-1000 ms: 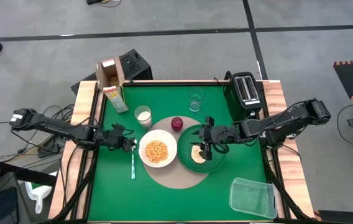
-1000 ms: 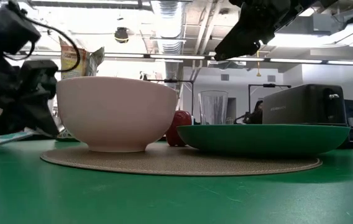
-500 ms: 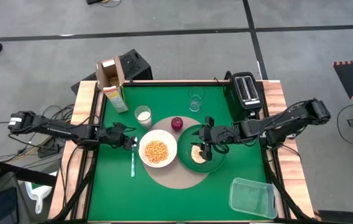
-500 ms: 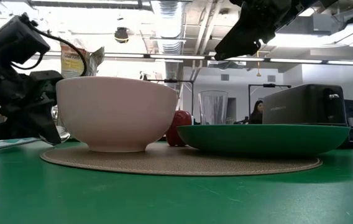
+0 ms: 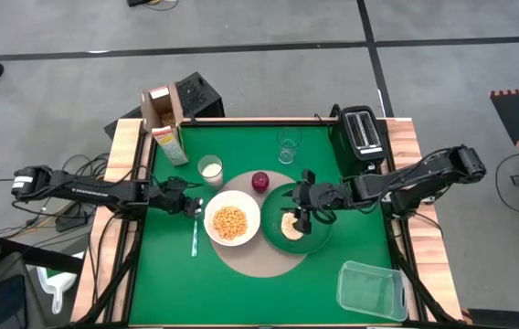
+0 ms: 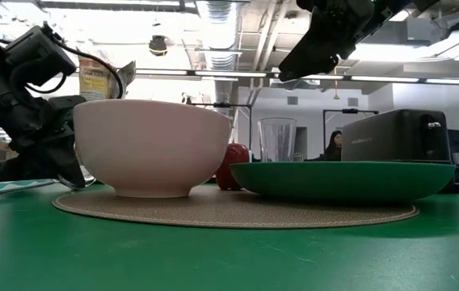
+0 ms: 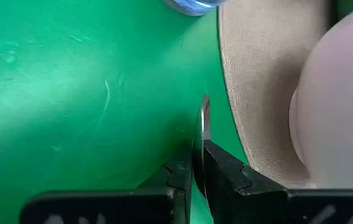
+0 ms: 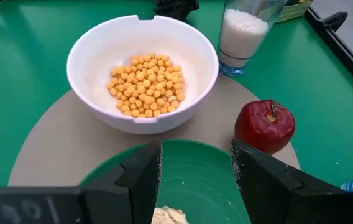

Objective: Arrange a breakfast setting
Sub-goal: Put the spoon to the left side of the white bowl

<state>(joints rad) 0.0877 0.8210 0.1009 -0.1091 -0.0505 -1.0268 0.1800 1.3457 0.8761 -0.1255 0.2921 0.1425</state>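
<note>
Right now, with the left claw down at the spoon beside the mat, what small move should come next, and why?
Probably opening the left claw to let go of the spoon. Its fingers look pinched on the metal spoon, which lies on the green cloth just outside the round tan mat, next to the white round bowl. The right claw hangs open over the larger green plate.

spoon (image 7: 204, 124): only its thin edge shows between the left gripper (image 7: 196, 163) fingers
bread (image 8: 167, 216): cut by the frame edge
bowl (image 6: 150, 147): hides the cup in the low view
</note>
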